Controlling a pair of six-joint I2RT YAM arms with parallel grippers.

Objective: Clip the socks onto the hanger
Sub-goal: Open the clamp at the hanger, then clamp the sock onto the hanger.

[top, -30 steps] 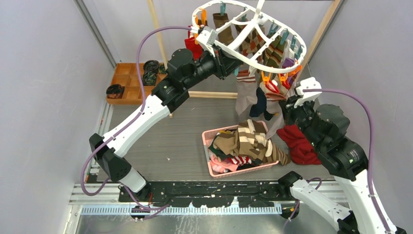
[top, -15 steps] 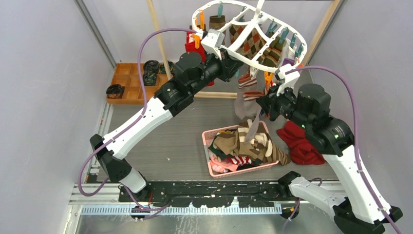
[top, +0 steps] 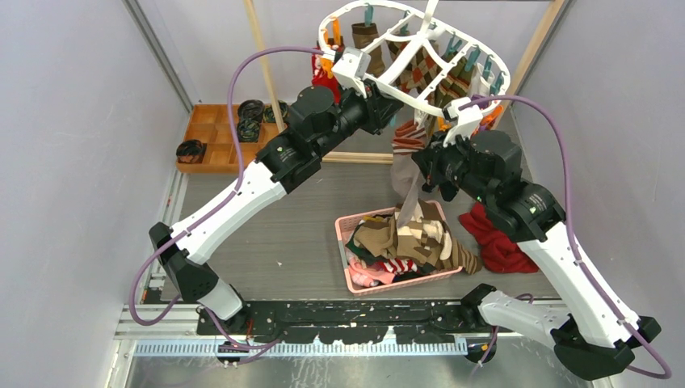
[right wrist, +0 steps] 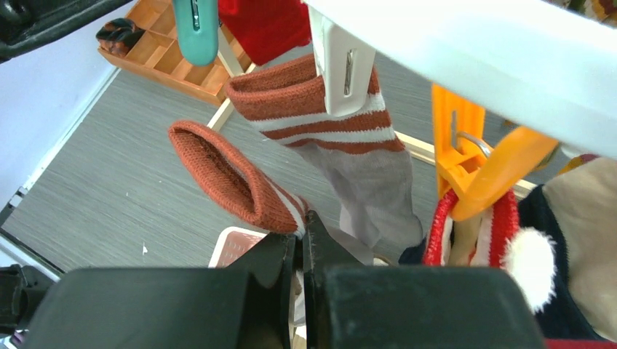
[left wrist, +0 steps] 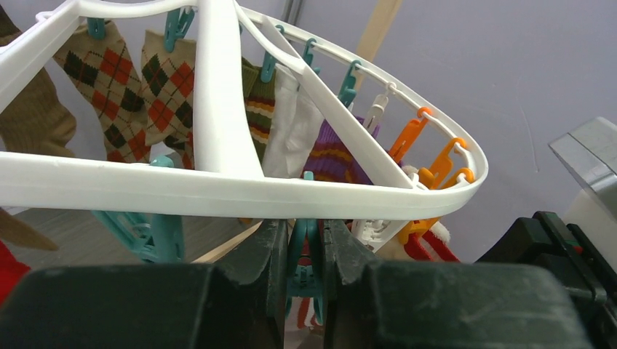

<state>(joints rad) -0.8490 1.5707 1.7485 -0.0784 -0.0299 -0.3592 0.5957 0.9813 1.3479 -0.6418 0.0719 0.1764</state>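
The hanger (left wrist: 218,185) is a white oval ring with crossbars; several socks hang from its pegs, among them brown argyle ones (left wrist: 109,80). Just under the near rim, my left gripper (left wrist: 305,233) is shut on a teal peg (left wrist: 304,254). My right gripper (right wrist: 300,225) is shut on a sock with a rust, white-striped cuff (right wrist: 233,178). That cuff gapes open just below a matching sock (right wrist: 327,123), which hangs from a white peg (right wrist: 342,65). In the top view the right gripper (top: 422,162) is under the ring's near right side, and the held sock's grey foot (top: 409,206) trails towards the basket.
A pink basket (top: 343,242) holds a heap of socks (top: 404,238). A red cloth (top: 497,242) lies to its right. At the back left is a wooden tray (top: 214,133) with black rolls (top: 250,113). An orange peg (right wrist: 455,145) hangs right of the white one.
My right arm has swung left, carrying the striped sock under the hanger. The left arm has stayed on the ring, which has shifted slightly.
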